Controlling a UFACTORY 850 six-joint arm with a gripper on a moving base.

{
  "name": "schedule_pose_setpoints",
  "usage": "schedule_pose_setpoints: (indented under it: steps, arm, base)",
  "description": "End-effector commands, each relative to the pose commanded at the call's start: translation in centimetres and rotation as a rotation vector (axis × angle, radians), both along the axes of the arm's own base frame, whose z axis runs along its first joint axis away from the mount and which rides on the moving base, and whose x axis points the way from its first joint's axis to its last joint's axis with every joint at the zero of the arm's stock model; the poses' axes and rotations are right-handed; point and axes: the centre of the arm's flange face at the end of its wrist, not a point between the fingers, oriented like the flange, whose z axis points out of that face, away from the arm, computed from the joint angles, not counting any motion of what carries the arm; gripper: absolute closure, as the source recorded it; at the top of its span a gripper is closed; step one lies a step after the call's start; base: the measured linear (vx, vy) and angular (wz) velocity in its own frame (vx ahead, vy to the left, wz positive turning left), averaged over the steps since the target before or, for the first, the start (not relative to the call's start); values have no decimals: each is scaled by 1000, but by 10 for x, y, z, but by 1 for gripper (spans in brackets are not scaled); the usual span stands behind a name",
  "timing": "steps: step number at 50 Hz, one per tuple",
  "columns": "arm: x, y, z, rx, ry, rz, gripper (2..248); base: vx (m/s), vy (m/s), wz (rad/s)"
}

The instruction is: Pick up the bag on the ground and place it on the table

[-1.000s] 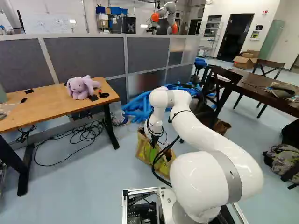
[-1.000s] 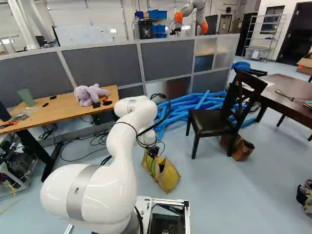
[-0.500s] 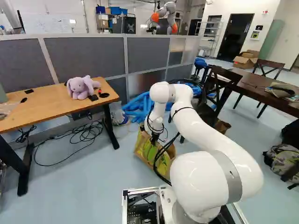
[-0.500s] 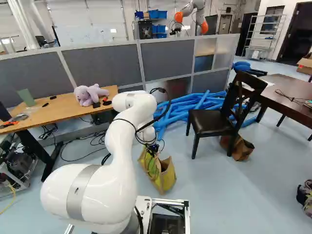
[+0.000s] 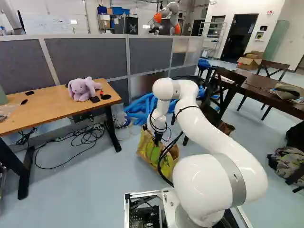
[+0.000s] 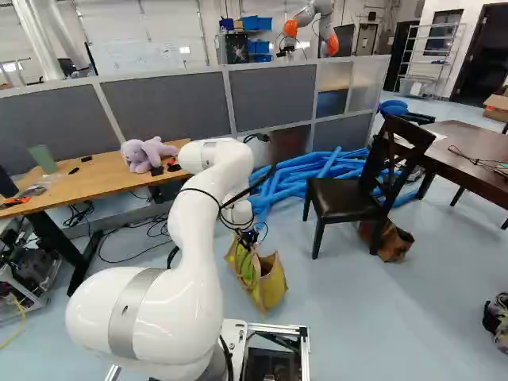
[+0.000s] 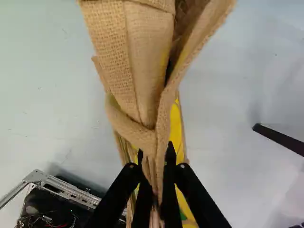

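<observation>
Just ahead of our base, over the pale blue-grey floor point(image 5: 85, 190), our black two-fingered gripper point(image 5: 157, 138) is pinching the gathered top of a tan burlap bag with yellow and green panels point(image 5: 166, 166). In our wrist view, the fingers squeeze the burlap from both sides, and folds of it spread out ahead of them. The bag lies below the gripper, near our open metal base frame point(image 7: 61, 187); we cannot tell whether its bottom touches the floor. In the right base view, its mouth gapes on the side towards a dark wooden chair with a black seat point(image 6: 341, 198).

At the left of the left base view we see a light wooden table with black legs point(image 5: 35, 111), bearing a lilac plush rabbit point(image 5: 81, 89). At the right of that view is a dark brown wooden table point(image 5: 256, 88). The bag is on neither table. Beyond it, we see a heap of long blue tubes point(image 6: 317, 168) by a grey panelled partition point(image 6: 163, 103).
</observation>
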Motion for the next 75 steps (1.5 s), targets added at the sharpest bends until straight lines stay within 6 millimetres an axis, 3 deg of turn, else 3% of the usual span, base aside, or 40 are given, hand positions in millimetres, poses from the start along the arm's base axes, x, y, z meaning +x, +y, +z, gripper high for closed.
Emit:
schedule_pose_setpoints:
  steps: [39,75]
  arm:
    - [9,0,59,-8,0,-17,228]
    - [17,12,113,-4,-13,-58,228]
  base:
    - [0,0,0]
    - [0,0,0]
